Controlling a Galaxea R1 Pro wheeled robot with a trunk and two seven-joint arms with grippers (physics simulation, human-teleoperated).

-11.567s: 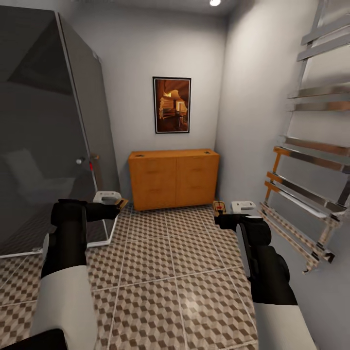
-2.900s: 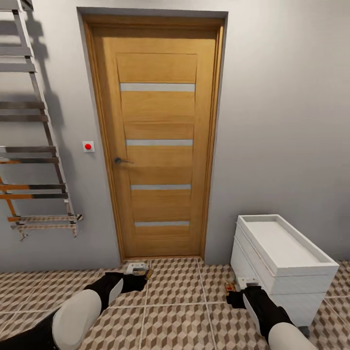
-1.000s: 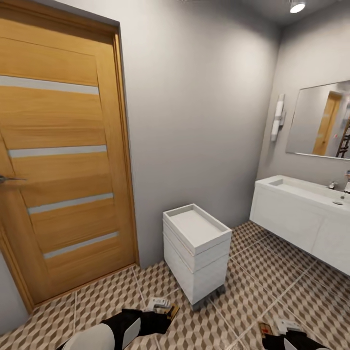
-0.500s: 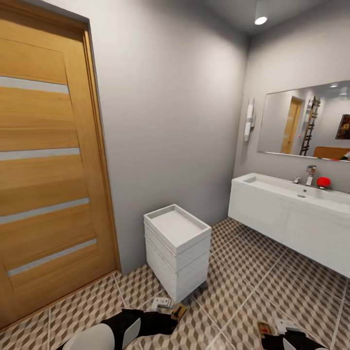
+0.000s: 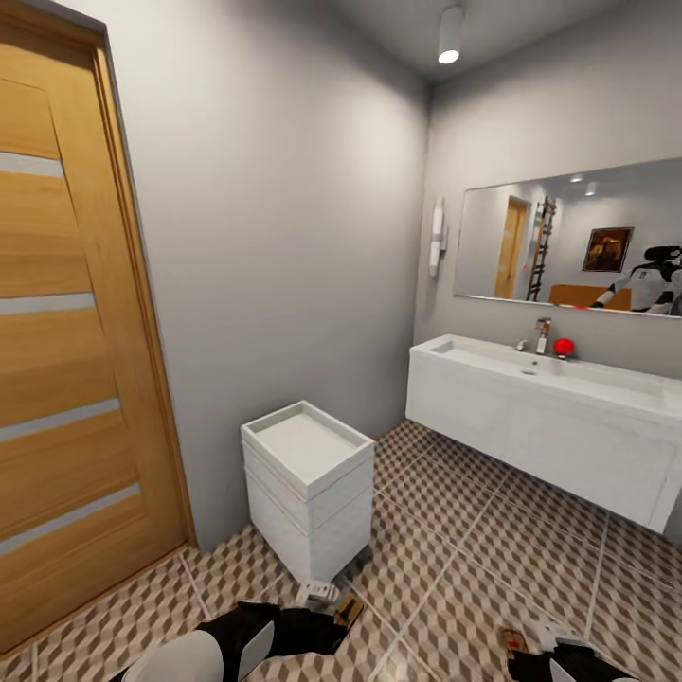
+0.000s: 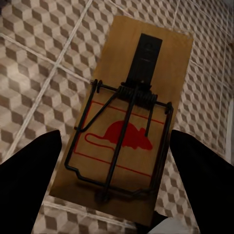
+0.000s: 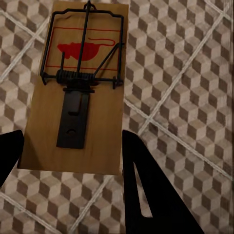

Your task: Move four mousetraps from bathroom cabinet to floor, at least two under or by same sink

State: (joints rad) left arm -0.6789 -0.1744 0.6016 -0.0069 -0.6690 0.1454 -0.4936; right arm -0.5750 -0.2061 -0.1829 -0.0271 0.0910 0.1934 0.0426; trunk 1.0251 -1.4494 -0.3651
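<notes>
Camera has panned right since a second ago: door [image 5: 66, 360] slides toward the left edge, sink [image 5: 559, 379] and mirror [image 5: 578, 246] come further into frame, white drawer unit [image 5: 308, 488] sits left of the sink on the bathroom floor [image 5: 474, 559]. Left gripper [image 5: 327, 611] is clamped on a mousetrap [image 6: 129, 122], tan board with red mouse print, carried above the tiles. Right gripper [image 5: 545, 649] likewise grips a second mousetrap [image 7: 80, 87] between its fingers, over the floor short of the sink.
</notes>
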